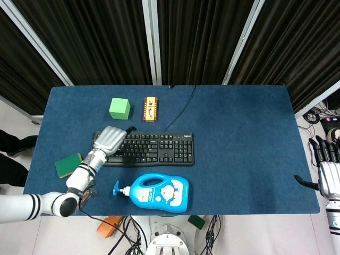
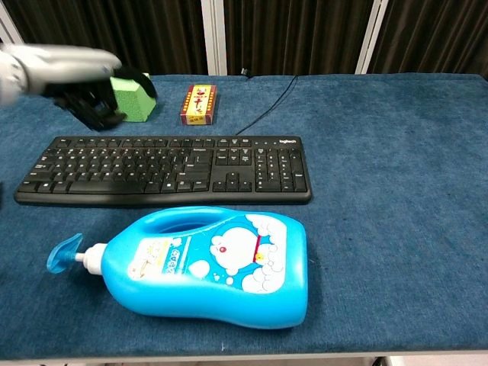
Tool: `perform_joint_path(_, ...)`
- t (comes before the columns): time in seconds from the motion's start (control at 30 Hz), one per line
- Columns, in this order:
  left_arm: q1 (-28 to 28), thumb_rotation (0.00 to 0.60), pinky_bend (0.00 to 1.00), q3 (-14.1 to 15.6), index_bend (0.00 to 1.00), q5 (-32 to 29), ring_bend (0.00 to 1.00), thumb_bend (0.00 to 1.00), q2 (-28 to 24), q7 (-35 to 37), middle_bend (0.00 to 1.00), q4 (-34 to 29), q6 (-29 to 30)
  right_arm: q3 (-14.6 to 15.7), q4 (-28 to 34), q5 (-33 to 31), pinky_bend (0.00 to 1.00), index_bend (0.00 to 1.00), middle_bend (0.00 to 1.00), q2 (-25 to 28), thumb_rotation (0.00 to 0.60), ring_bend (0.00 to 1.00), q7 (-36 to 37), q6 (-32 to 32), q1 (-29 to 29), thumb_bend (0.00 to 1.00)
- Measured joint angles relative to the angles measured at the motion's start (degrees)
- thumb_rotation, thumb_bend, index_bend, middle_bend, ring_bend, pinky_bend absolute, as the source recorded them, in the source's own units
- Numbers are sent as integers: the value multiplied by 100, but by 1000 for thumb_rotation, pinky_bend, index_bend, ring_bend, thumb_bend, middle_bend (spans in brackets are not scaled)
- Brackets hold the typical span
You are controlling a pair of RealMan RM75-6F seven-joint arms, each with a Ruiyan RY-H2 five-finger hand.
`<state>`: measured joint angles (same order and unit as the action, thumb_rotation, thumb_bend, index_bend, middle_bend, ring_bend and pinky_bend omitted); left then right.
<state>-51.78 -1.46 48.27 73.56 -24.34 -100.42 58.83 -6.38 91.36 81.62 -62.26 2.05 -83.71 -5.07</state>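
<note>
Black keyboard [image 1: 142,149] lies under and right of left hand [image 1: 110,139], which hovers over its left end, fingers curled, holding nothing. Green cube [image 1: 119,108] just beyond it. Right hand [image 1: 328,172] off table edge, fingers spread, empty.

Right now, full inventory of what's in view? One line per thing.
keyboard: 1, black, middle of the table, cable running to the far edge
detergent bottle: 1, blue with a pump nozzle, lying on its side at the near edge, in front of the keyboard
cube: 1, green, far side, behind the keyboard's left end
small box: 1, red and yellow, just right of the cube
sponge: 1, green on yellow, left of the keyboard
table: 1, blue cloth top
curtains: black, behind the table
left hand: 1, silver, raised over the keyboard's left end, holding nothing
right hand: 1, off the table's right edge, fingers apart, holding nothing
</note>
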Motion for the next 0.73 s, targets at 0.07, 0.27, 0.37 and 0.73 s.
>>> perform_joint_path(0.07,299,600,370,32,191,246,416,214,-154,43,433,-118,515,5,-26,27,0,0,0,-10,600,0,41,-5,-1,148)
perform_joint_path(0.27,1406,599,79,314,168,873,175,52,-560,159,215,-320,1919,5,-109,56,0,0,0,-7,600,0,146,-44,16,147)
perform_joint_path(0.37,2023,572,59,529,166,1189,145,44,-744,339,196,-339,2520,1,-122,70,0,0,0,3,600,0,174,-66,24,148)
perform_joint_path(0.73,3964,577,49,1183,165,2298,131,42,-1044,1175,193,-150,4116,1,-85,166,0,0,0,-33,600,0,105,-93,-11,147)
